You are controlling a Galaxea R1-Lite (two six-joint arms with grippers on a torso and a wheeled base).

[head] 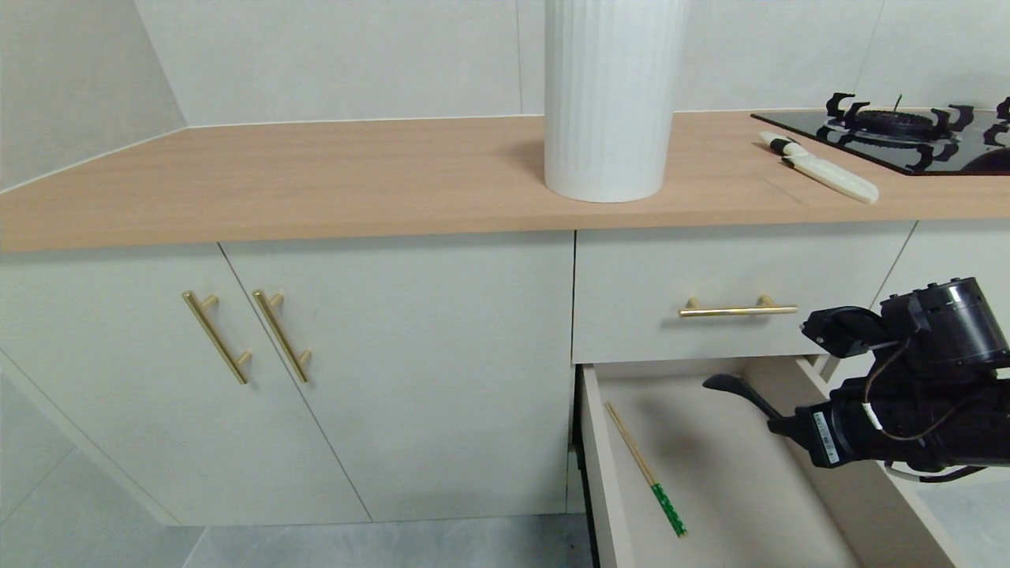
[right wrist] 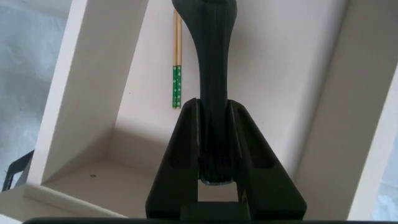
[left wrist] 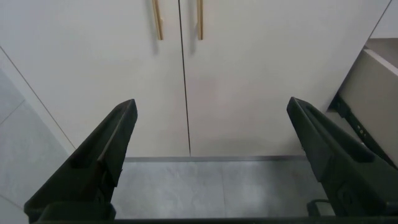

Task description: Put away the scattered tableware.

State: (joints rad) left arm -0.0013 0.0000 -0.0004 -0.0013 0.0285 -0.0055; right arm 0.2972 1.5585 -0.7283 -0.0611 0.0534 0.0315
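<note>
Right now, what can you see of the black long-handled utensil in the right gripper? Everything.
The black long-handled utensil looks like matte plastic: a slim stem widening to a rounded end, spoon or spatula I cannot tell. The right gripper is shut on its stem, holding it out over the open pale drawer, apparently clear of the floor. A pair of wooden chopsticks with green ends lies below, apart from it.

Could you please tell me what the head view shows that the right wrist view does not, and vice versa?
Head view adds the wooden countertop, white ribbed vase, white knife, gas hob and cabinet doors. Right wrist view adds the drawer's front inner wall. Both share the open drawer, the green-tipped chopsticks and the right hand shut on a black utensil.
</note>
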